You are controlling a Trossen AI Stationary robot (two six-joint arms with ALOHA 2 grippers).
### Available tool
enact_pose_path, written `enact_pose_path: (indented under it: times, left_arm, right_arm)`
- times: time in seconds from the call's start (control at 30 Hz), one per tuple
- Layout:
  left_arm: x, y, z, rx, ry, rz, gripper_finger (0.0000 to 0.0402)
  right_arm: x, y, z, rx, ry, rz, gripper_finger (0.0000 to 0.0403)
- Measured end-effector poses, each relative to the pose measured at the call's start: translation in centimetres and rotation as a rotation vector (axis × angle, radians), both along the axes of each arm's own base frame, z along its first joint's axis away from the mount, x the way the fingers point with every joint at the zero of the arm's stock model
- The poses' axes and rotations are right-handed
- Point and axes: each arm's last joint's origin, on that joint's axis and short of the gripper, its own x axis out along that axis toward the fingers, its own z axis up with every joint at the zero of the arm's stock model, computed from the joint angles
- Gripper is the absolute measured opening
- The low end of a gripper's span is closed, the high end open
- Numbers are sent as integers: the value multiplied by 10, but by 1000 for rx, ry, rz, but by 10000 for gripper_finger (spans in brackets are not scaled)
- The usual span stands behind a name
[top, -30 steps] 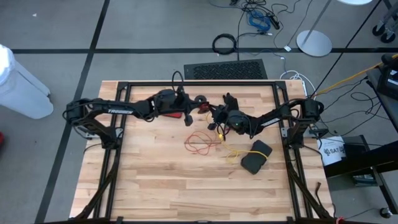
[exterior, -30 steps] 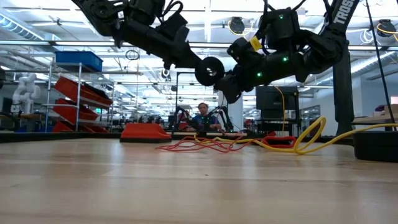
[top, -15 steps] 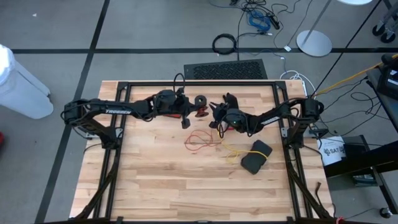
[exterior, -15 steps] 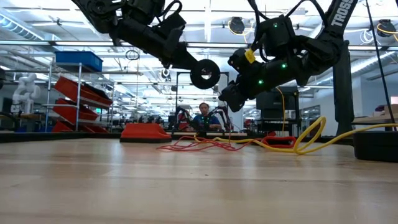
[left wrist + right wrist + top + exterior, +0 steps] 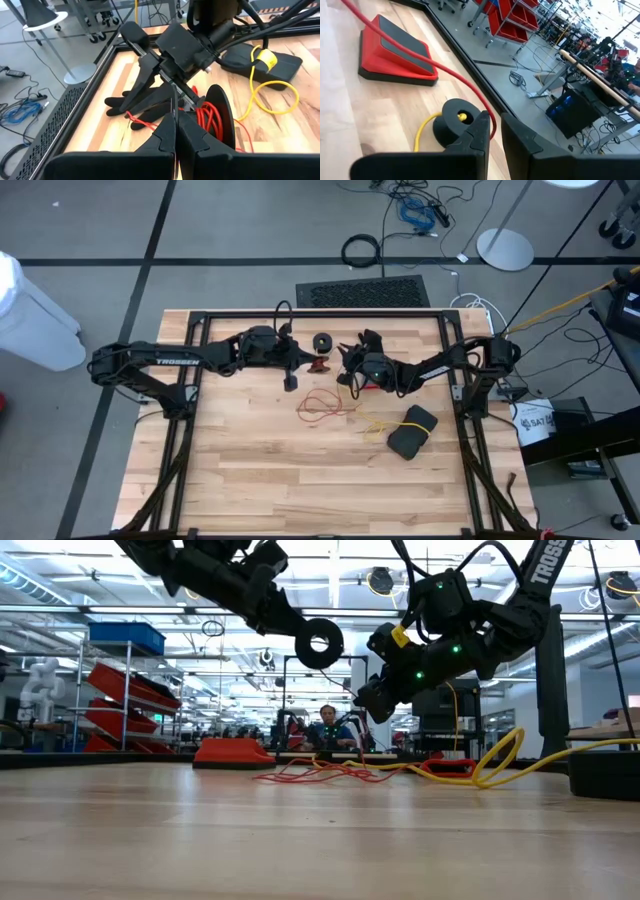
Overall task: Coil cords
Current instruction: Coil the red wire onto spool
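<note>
Left gripper (image 5: pixel 296 370) moved left, jaws together; right gripper (image 5: pixel 345 366) jaws slightly apart; two cords (image 5: pixel 320 406).

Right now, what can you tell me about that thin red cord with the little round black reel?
The red cord is a thin, wire-like, red-orange strand. Part of it is wound onto its black reel, a flat disc with a hole in the middle, held in the air at the tip of the shut left gripper. The rest lies in loose, tangled loops on the wooden table. One stretch runs close past the right gripper.
</note>
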Motion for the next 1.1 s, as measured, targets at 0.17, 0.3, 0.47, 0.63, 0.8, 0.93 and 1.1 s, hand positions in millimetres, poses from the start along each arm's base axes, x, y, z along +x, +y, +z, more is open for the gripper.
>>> enact_pose_path:
  times: [0.17,0.3,0.47,0.63,0.8,0.93,1.1]
  left_arm:
    - [0,-5,0,-2,3,-20,0]
    - [1,-9,0,-17,4,-66,0]
    - [1,-12,-2,-6,26,-86,0]
    - [1,-13,-3,-6,35,-89,0]
    - [0,-12,-5,35,69,-73,0]
    - [-3,-10,-9,88,128,13,0]
    - [-6,-6,-13,175,207,115,0]
  right_arm:
    - [0,0,0,1,2,0,36]
    - [0,-1,-1,1,5,-2,36]
    - [-2,-5,-2,23,-2,-20,36]
    - [-1,-6,-3,53,-14,11,23]
    - [-1,-5,-2,59,-23,15,3]
    - [0,-4,-3,87,-43,39,1]
    - [0,-3,-2,103,-62,61,1]
